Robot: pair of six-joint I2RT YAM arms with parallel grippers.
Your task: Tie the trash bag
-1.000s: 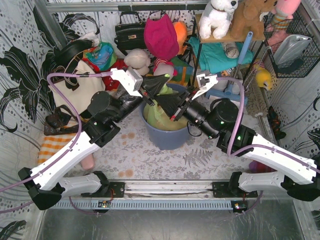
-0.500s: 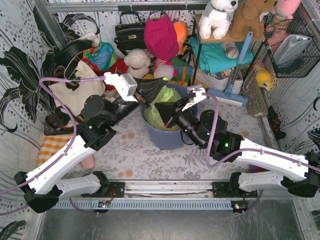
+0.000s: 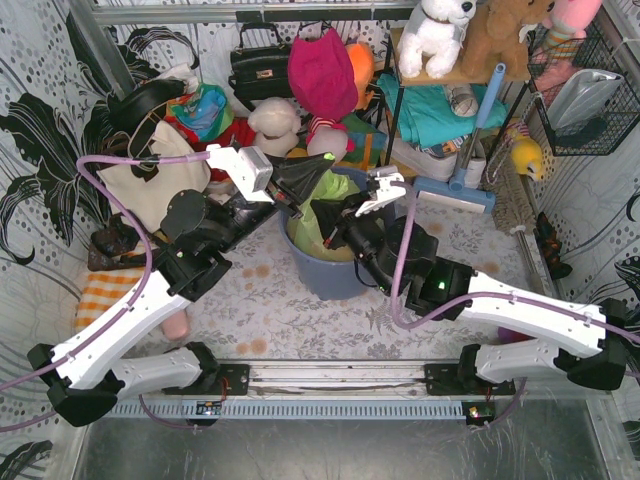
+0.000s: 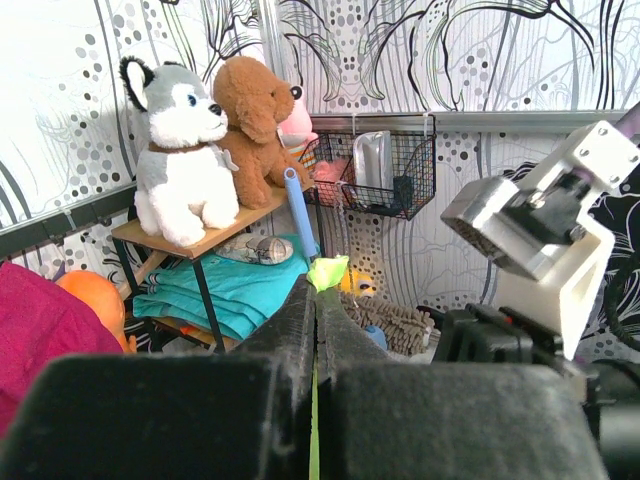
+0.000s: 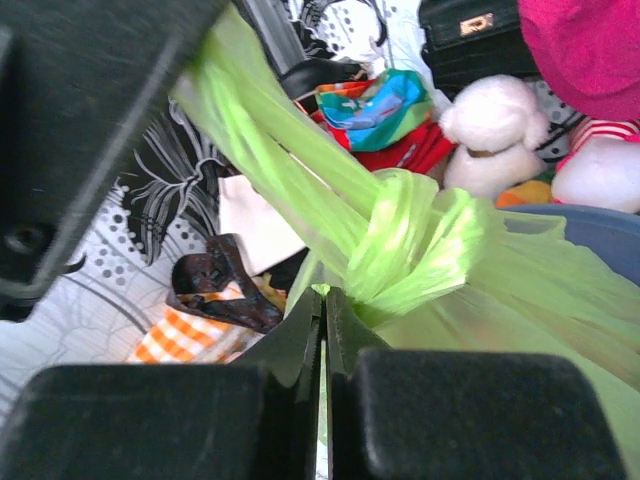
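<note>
The light-green trash bag (image 3: 322, 215) sits in the round blue-grey bin (image 3: 335, 272) at the table's middle. Its top is gathered into a knot (image 5: 400, 240) with two twisted tails. My left gripper (image 3: 308, 182) is shut on one tail above the bin's far left rim; a green tip (image 4: 328, 271) pokes out past the fingertips. My right gripper (image 3: 335, 228) is shut on the other tail just below the knot, over the bin's opening. In the right wrist view (image 5: 323, 292) the jaws pinch thin green plastic. The two grippers are close together.
Handbags (image 3: 262, 62), a magenta cloth (image 3: 322, 72) and stuffed toys (image 3: 275, 122) crowd the back. A shelf (image 3: 455, 75) with plush dogs and teal cloth stands back right, with a wire basket (image 3: 585, 95) on the right wall. An orange checked cloth (image 3: 105, 290) lies left.
My right gripper has moved down and away from the left gripper over the bin. The left gripper shifted slightly left. The tails have drawn into a tighter knot.
</note>
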